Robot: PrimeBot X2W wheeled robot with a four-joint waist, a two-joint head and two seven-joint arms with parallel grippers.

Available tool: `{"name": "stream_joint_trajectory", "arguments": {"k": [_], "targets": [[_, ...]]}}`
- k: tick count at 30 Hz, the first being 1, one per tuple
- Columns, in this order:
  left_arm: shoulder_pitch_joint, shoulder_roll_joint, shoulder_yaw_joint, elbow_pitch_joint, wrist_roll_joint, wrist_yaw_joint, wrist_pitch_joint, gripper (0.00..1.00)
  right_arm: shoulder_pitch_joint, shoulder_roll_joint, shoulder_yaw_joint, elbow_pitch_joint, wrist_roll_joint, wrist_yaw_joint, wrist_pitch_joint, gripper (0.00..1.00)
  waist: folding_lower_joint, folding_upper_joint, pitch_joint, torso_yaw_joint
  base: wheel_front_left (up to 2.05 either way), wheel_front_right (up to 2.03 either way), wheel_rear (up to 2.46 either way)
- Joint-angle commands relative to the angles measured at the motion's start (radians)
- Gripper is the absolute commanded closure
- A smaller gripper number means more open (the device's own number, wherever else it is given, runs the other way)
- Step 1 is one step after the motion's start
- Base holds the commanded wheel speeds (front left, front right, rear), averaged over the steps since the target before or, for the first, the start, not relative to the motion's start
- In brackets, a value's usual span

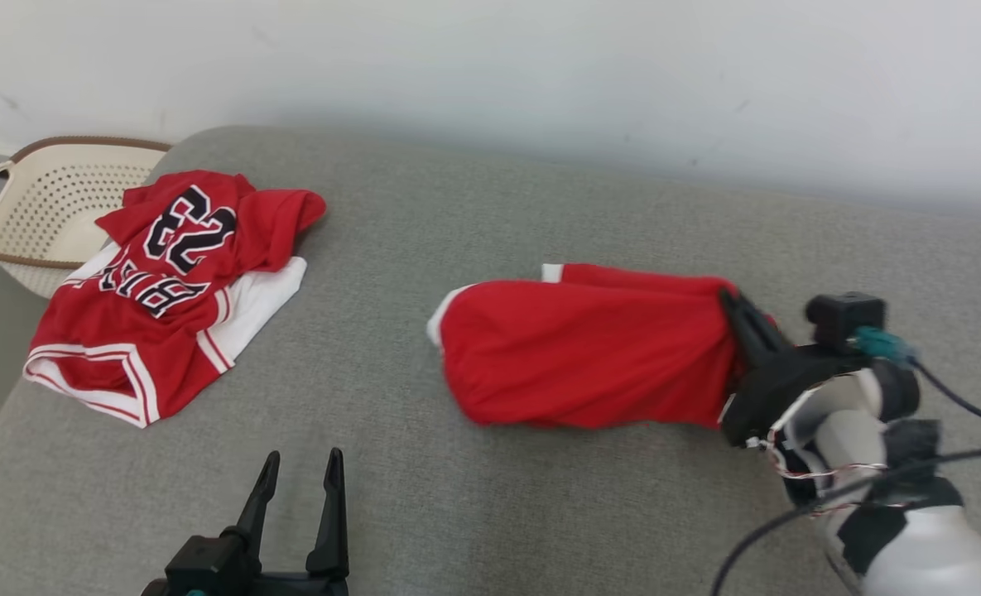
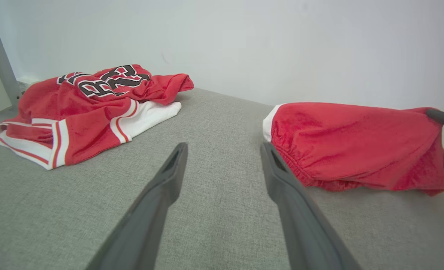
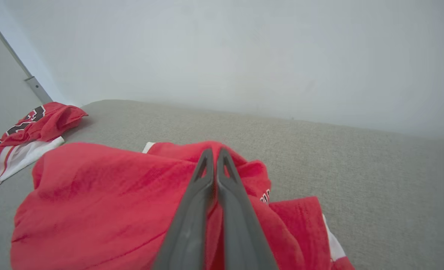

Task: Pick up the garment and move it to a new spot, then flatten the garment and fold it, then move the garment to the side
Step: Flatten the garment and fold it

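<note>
The red garment (image 1: 589,356) with white trim lies bunched on the grey cushioned surface (image 1: 424,513), right of centre. My right gripper (image 1: 732,303) is shut on the garment's right edge, its cloth gathered and lifted a little there. In the right wrist view the fingers of that gripper (image 3: 214,153) press together with red fabric (image 3: 105,202) pinched between them. My left gripper (image 1: 304,457) stands open near the front edge, apart from the garment. Seen from the left wrist, this gripper (image 2: 224,147) holds nothing, and the garment (image 2: 356,146) lies just right of its right finger.
A pile of red and white jerseys (image 1: 167,281) with black numbers lies at the left of the surface. Behind it a cream perforated basket (image 1: 35,207) sits off the left edge. A pale wall runs along the back.
</note>
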Motion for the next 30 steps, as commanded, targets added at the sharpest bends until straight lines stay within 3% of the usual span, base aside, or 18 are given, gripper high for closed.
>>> {"name": "stream_joint_trajectory", "arguments": {"k": [1, 10, 20, 21, 22, 23, 30], "targets": [[0.015, 0.000, 0.000, 0.003, -0.005, 0.004, -0.004, 0.00, 0.041, -0.020, -0.041, -0.041, -0.015, 0.000, -0.005, 1.00, 0.0000, 0.0000, -0.007, -0.019, 0.00, 0.00, 0.00], [0.017, 0.000, -0.016, 0.006, -0.013, 0.004, -0.004, 0.00, 0.274, -0.050, -0.278, -0.195, -0.070, 0.000, -0.004, 1.00, 0.0000, 0.0000, -0.007, -0.035, 0.00, 0.00, 0.00], [0.013, 0.000, -0.038, 0.015, -0.020, 0.000, -0.004, 0.00, 0.508, 0.025, -0.396, -0.344, -0.152, 0.000, 0.045, 0.99, 0.0000, 0.0000, -0.013, -0.062, 0.00, 0.00, 0.00], [0.010, 0.000, -0.042, 0.016, -0.020, -0.002, -0.004, 0.00, 0.517, 0.031, -0.402, -0.352, -0.162, 0.000, 0.052, 0.84, 0.0000, 0.0000, -0.012, -0.067, 0.00, 0.00, 0.00], [0.005, 0.000, -0.046, 0.018, -0.019, -0.005, -0.004, 0.00, 0.522, 0.041, -0.415, -0.362, -0.167, 0.000, 0.053, 0.09, 0.0000, 0.0000, -0.010, -0.073, 0.00, 0.00, 0.00], [0.001, 0.000, -0.048, 0.019, -0.019, -0.006, -0.004, 0.00, 0.527, 0.049, -0.423, -0.368, -0.174, 0.000, 0.054, 0.00, 0.0000, 0.0000, -0.009, -0.079, 0.00, 0.00, 0.00], [-0.011, 0.001, -0.055, 0.026, -0.011, -0.009, -0.004, 0.00, 0.564, 0.071, -0.504, -0.432, -0.234, 0.000, 0.042, 0.00, 0.0000, 0.0000, -0.007, -0.112, 0.00, 0.00, 0.00]]}}
